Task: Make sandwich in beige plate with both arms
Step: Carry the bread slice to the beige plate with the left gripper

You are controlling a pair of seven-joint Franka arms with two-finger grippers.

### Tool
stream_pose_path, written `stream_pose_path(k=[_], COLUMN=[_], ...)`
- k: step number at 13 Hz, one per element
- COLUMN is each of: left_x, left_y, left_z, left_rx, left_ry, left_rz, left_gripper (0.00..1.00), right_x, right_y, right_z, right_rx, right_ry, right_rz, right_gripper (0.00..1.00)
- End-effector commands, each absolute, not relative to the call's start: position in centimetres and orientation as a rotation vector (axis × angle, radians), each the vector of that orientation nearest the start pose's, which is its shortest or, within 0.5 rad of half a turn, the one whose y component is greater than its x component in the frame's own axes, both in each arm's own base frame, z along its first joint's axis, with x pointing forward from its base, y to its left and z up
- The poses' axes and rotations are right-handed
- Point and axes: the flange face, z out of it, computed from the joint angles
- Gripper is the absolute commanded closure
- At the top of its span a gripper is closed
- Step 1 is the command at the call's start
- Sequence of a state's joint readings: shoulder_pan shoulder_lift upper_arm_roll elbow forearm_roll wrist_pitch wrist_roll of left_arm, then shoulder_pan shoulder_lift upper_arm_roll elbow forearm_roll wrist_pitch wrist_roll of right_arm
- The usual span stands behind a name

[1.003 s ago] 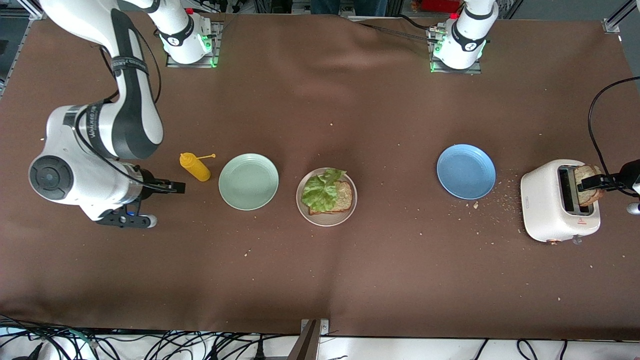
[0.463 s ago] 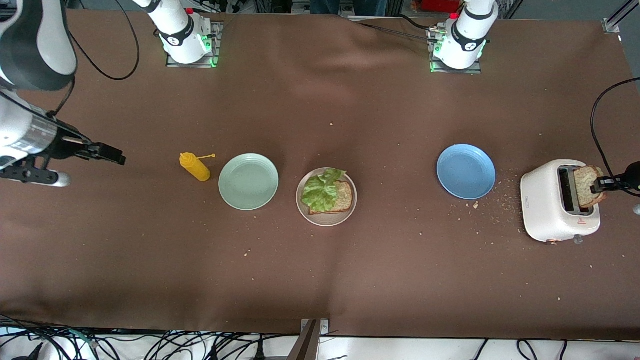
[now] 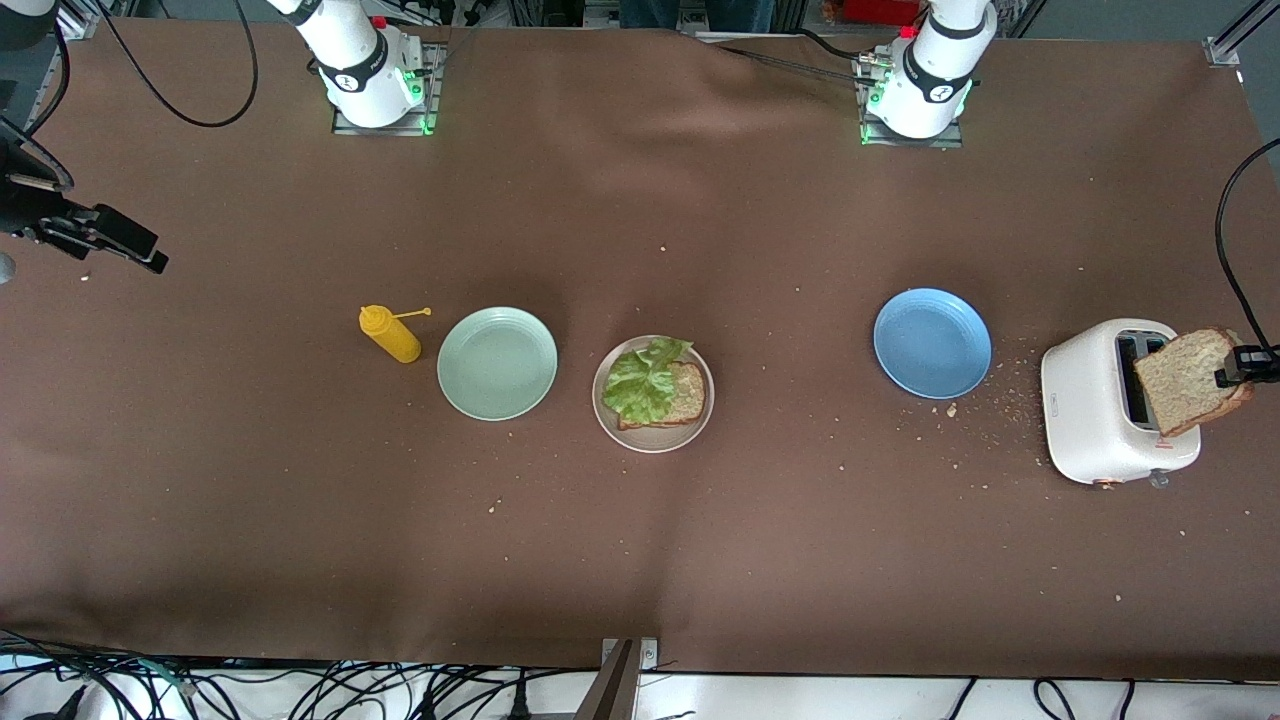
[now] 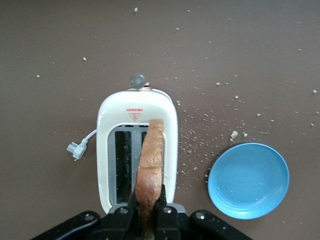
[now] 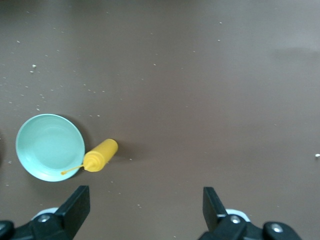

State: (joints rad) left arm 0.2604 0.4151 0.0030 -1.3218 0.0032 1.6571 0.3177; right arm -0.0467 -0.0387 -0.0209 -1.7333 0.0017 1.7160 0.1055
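The beige plate (image 3: 653, 437) sits mid-table and holds one toast slice (image 3: 683, 398) with a green lettuce leaf (image 3: 642, 380) lying on it. My left gripper (image 3: 1236, 378) is shut on a second toast slice (image 3: 1185, 380) and holds it above the white toaster (image 3: 1095, 400). In the left wrist view the slice (image 4: 150, 170) stands edge-on between the fingers, over the toaster's slots (image 4: 137, 145). My right gripper (image 3: 125, 245) is open and empty, up over the right arm's end of the table; its fingers (image 5: 75, 205) frame bare cloth.
A mint-green plate (image 3: 497, 363) and a yellow squeeze bottle (image 3: 390, 333) lie beside the beige plate toward the right arm's end. A blue plate (image 3: 932, 343) lies between the beige plate and the toaster, with crumbs around it. The toaster's plug (image 4: 76, 148) lies loose.
My left gripper has lifted the toast slice up out of the toaster slot. My right arm has swung up and away toward its end of the table.
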Motion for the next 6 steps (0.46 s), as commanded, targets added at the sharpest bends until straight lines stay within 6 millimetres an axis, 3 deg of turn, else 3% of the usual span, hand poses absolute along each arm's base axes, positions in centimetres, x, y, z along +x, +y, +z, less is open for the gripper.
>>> stream_pose_path(k=[1,2,5,6], left_x=[66.3,66.6,67.9,68.3], left_y=[9.5,6.5,0.9,-2.4], left_z=[51.3,50.3,45.7,44.2], left_rx=[-3.185,-3.253,-3.523,-3.619], left_ry=[0.258,0.309,0.387,0.414], left_rz=[0.192,0.217,0.329,0.380], left_gripper=[1.00,1.00,1.00,1.00], right_x=[54.9,55.0,55.3,55.2], right_y=[-2.8,-2.7,-3.8,-4.2], right_z=[57.0,56.9,55.8,55.8], right_rx=[-3.166,-3.167,-3.137,-3.102], right_ry=[0.154,0.152,0.190,0.207], right_rz=[0.007,0.010,0.051,0.052], right_gripper=[0.00,0.00,0.00,0.00])
